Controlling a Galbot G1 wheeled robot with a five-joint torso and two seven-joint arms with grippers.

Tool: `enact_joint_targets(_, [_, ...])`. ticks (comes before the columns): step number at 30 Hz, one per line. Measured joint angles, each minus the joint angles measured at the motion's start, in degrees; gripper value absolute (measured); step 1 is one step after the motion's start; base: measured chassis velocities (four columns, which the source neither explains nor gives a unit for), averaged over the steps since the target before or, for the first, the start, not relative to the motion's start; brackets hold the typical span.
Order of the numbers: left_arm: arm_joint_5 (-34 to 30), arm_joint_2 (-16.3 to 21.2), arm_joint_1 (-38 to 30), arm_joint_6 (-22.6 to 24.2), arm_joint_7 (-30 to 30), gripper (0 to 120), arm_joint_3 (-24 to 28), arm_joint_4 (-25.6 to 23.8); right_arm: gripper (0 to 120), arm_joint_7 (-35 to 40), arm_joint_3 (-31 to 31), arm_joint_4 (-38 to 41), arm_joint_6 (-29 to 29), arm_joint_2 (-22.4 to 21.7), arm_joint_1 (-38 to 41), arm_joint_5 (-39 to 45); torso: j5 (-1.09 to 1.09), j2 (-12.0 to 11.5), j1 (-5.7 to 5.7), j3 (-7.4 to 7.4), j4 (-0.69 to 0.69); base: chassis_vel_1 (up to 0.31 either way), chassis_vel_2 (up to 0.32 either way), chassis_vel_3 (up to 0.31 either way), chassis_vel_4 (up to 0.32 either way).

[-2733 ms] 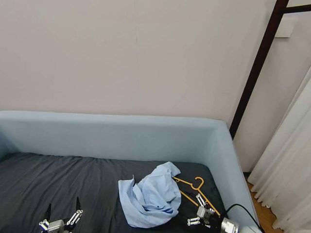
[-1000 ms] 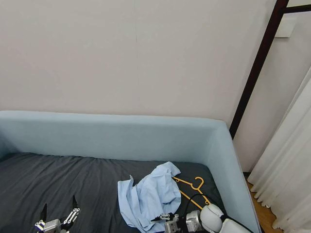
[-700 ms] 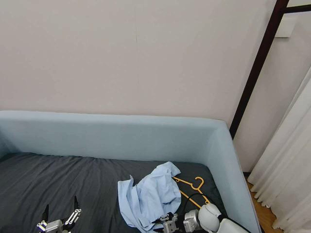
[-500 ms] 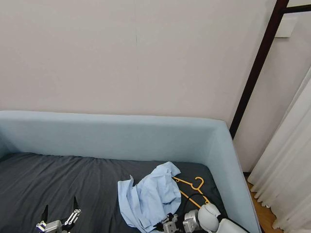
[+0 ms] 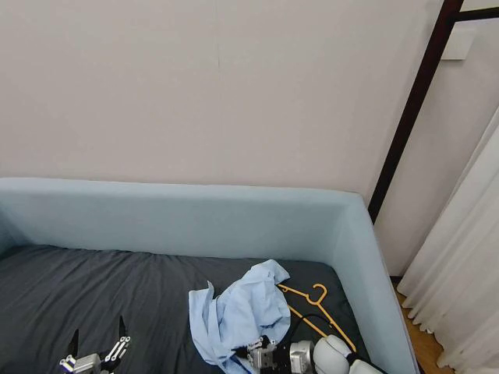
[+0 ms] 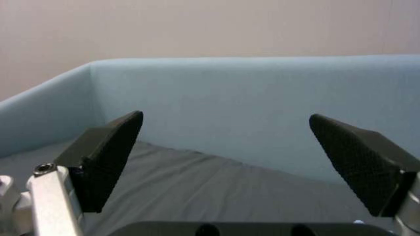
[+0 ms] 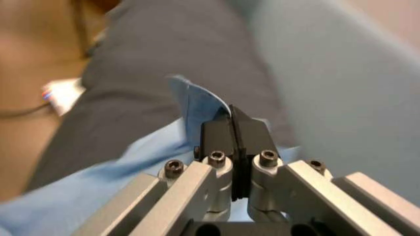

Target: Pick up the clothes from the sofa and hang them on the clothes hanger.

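A crumpled light blue garment (image 5: 242, 312) lies on the sofa's dark seat (image 5: 93, 288), right of its middle. An orange clothes hanger (image 5: 317, 299) lies flat just right of it, partly under the cloth. My right gripper (image 5: 251, 354) is low at the garment's near edge. In the right wrist view its fingers (image 7: 217, 132) are pressed together with a fold of the blue garment (image 7: 194, 101) standing up at their tips. My left gripper (image 5: 97, 352) hovers over the bare seat far to the left, fingers (image 6: 108, 157) spread wide with nothing between them.
The pale blue sofa backrest (image 5: 179, 218) runs along the rear and its arm (image 5: 366, 273) closes the right side. A dark rack pole (image 5: 413, 101) leans up beyond the sofa's right end, beside a white curtain (image 5: 460, 288).
My right gripper has moved left from beside the hanger to the garment's near edge, and the cloth there has bunched slightly. The left gripper has barely shifted.
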Motion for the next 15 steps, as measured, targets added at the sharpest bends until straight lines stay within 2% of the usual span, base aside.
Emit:
enact_joint_targets(3, [0.03, -0.16, -0.52, 0.01, 0.00, 100, 0.71, 0.44, 0, 8.03, 0.15, 4.02, -2.31, -0.78, 3.38, 4.97, 0.00, 0.00, 0.00, 0.00, 0.01, 0.000, 0.000, 0.000, 0.000])
enact_joint_targets(8, [0.04, -0.21, -1.54, 0.26, -0.07, 100, 2.02, 1.02, 0, 15.21, 1.17, 7.88, -4.72, -1.18, 8.46, 9.54, 0.00, 0.00, 0.00, 0.00, 0.01, 0.000, 0.000, 0.000, 0.000])
enact_joint_targets(15, [-1.30, -0.38, -2.39, 0.89, -1.48, 100, 3.86, -0.20, 0, 17.36, 0.40, 10.17, -5.98, -1.45, 15.35, 15.70, 0.01, 0.00, 0.00, 0.01, 0.00, 0.000, 0.000, 0.000, 0.000])
